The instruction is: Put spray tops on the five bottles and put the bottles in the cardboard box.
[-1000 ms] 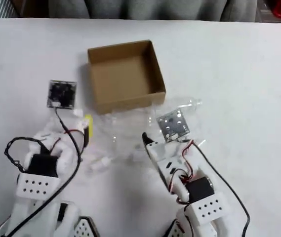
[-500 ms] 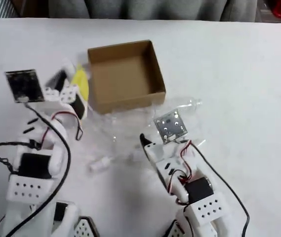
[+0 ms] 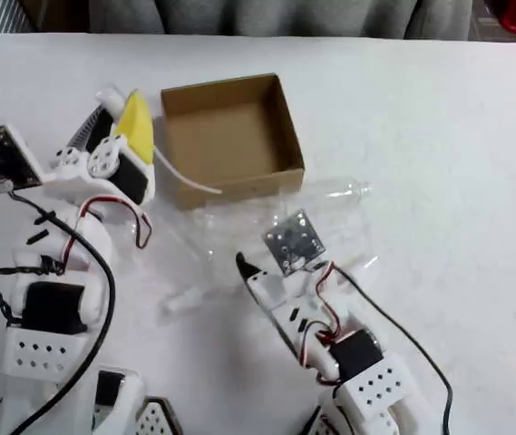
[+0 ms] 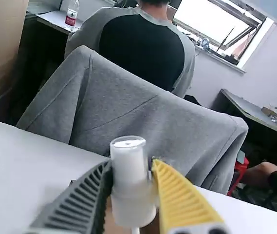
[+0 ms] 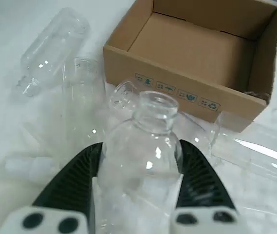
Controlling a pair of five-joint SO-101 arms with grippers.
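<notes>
Left gripper (image 4: 131, 170) has raised clamped spray top (image 4: 127, 151) off worktop (image 3: 421, 109); right gripper (image 5: 140, 156) grips bottle (image 5: 145, 131), capping next.

Both arms are posed over the work area. The left arm (image 3: 53, 308) is stretched forward with its wrist tipped up, so the left gripper (image 4: 131, 166) is raised and points away from the base. Its grey ribbed finger (image 4: 80, 200) and yellow finger (image 4: 179, 195) are closed on a white spray top (image 4: 127, 153), which stands upright between them.

The right arm (image 3: 353, 358) sits lower and angles inward. The black fingers (image 5: 75, 180) of the right gripper (image 5: 140, 146) are clamped on either side of a clear bottle (image 5: 150, 117). The bottle's open mouth faces away from the wrist.
</notes>
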